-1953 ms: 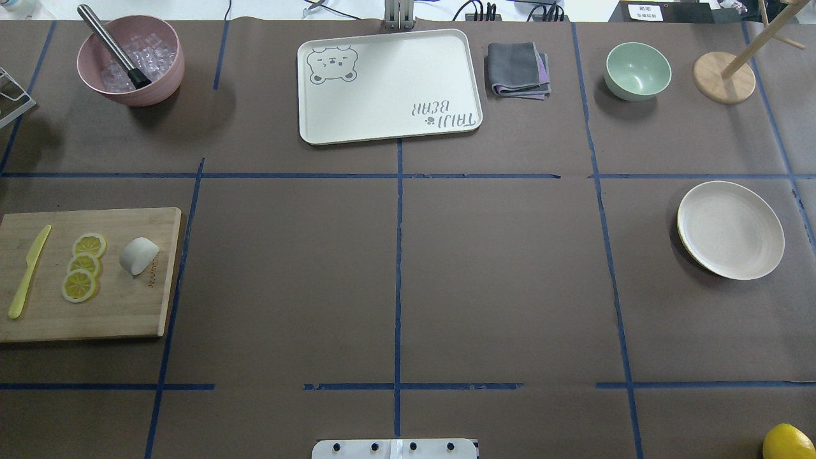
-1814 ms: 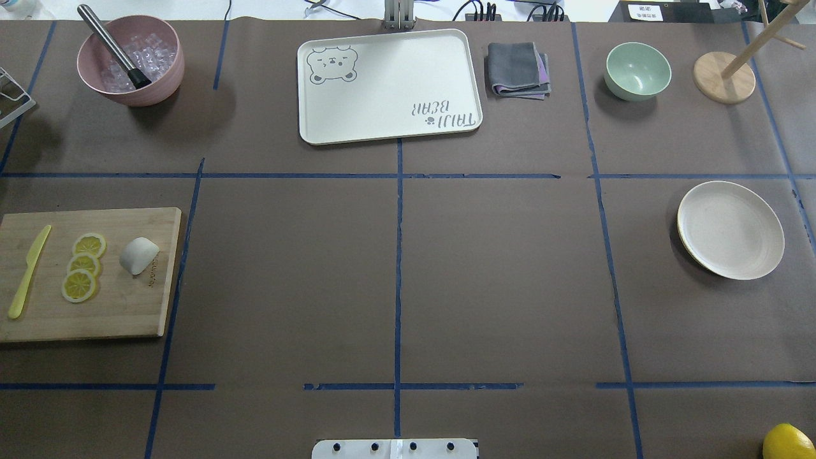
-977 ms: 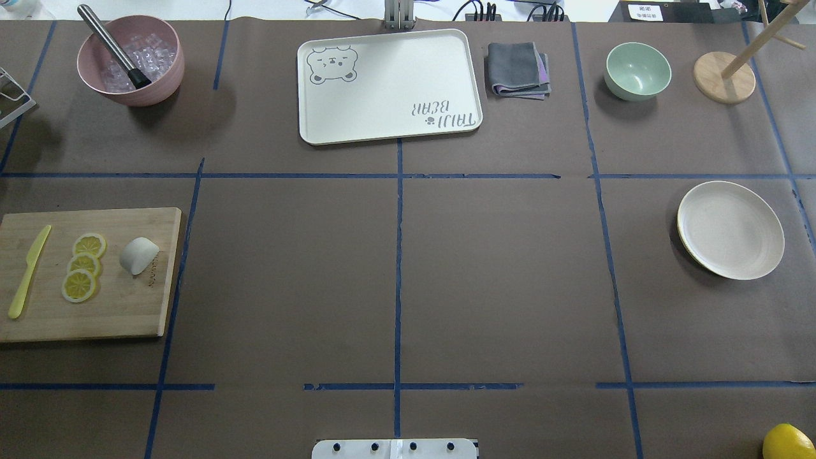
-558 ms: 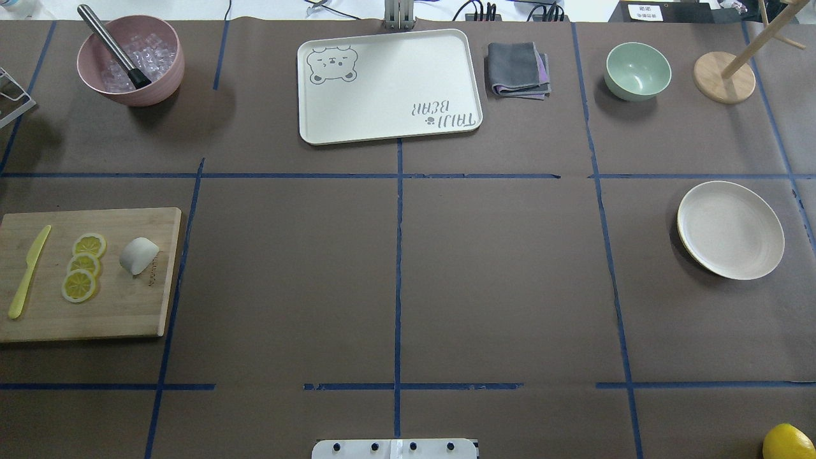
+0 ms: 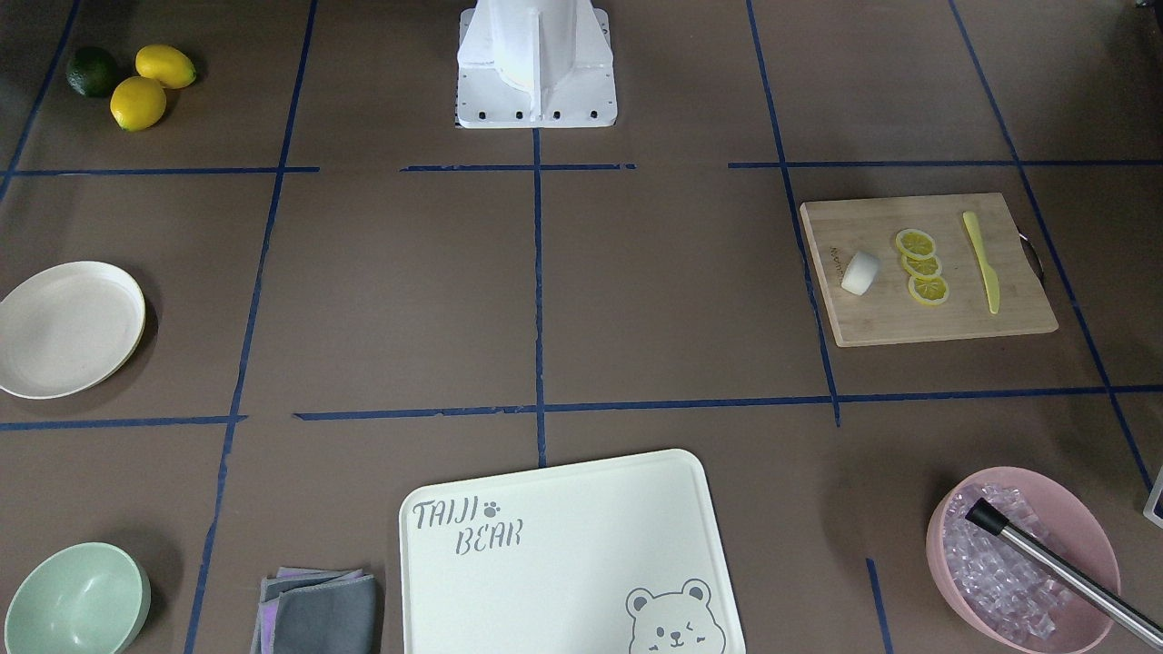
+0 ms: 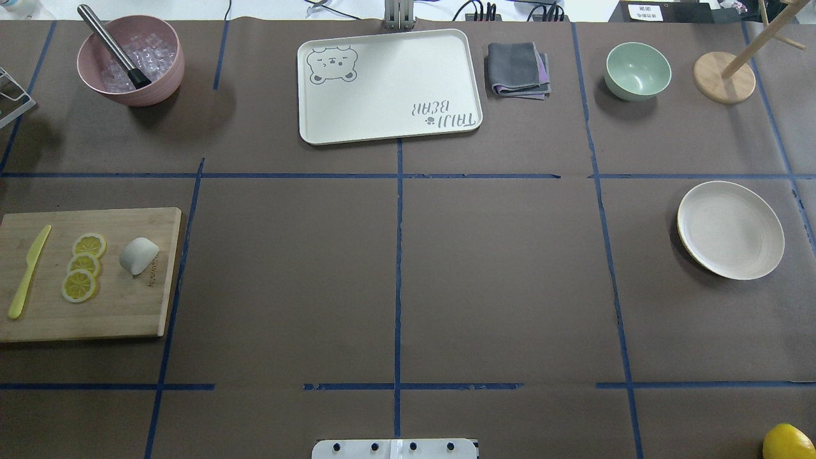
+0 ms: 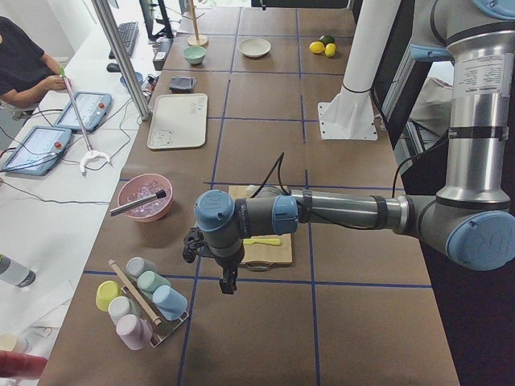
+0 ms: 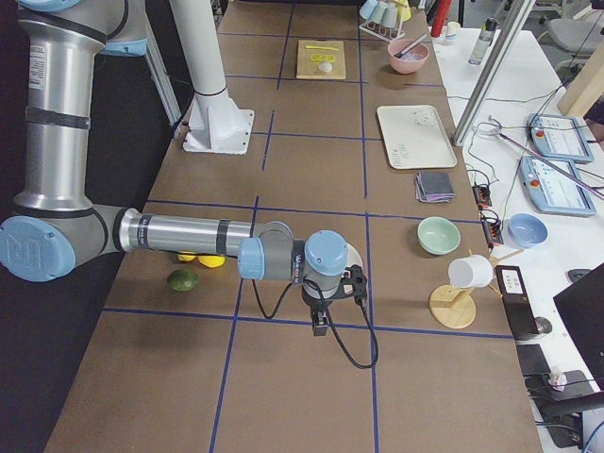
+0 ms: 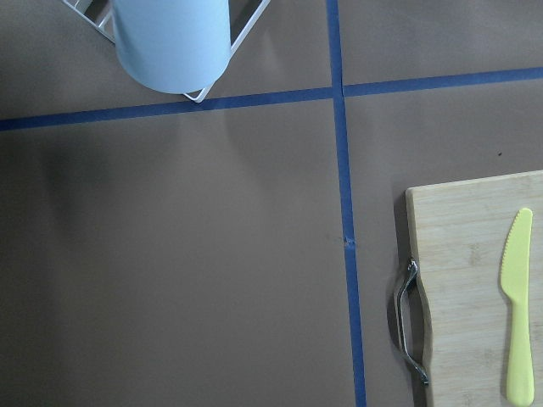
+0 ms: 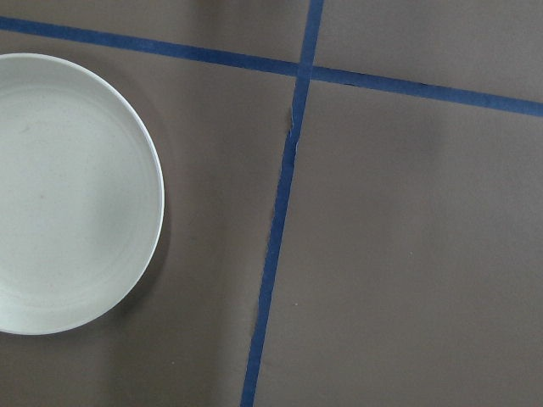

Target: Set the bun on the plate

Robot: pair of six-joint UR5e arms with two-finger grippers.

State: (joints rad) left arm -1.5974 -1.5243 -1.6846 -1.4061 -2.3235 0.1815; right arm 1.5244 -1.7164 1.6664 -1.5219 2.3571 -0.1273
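Note:
The white bun (image 6: pixel 138 255) (image 5: pixel 859 272) lies on a wooden cutting board (image 6: pixel 121 312) at the table's left, beside the lemon slices (image 6: pixel 81 266). The empty cream plate (image 6: pixel 730 229) (image 5: pixel 64 329) (image 10: pixel 68 195) sits far off at the table's right. My left gripper (image 7: pixel 228 281) hangs above the table just past the board's outer end, away from the bun. My right gripper (image 8: pixel 319 326) hangs near the plate's side of the table. Both show only in the side views, so I cannot tell whether they are open or shut. Neither wrist view shows fingers.
A yellow knife (image 6: pixel 27 273) lies on the board. At the back stand a pink bowl of ice (image 6: pixel 131 60), a bear-printed tray (image 6: pixel 389 86), a folded cloth (image 6: pixel 517 69), a mint-green bowl (image 6: pixel 637 70) and a wooden stand (image 6: pixel 723 78). A cup rack (image 7: pixel 141 301) stands by the left gripper.

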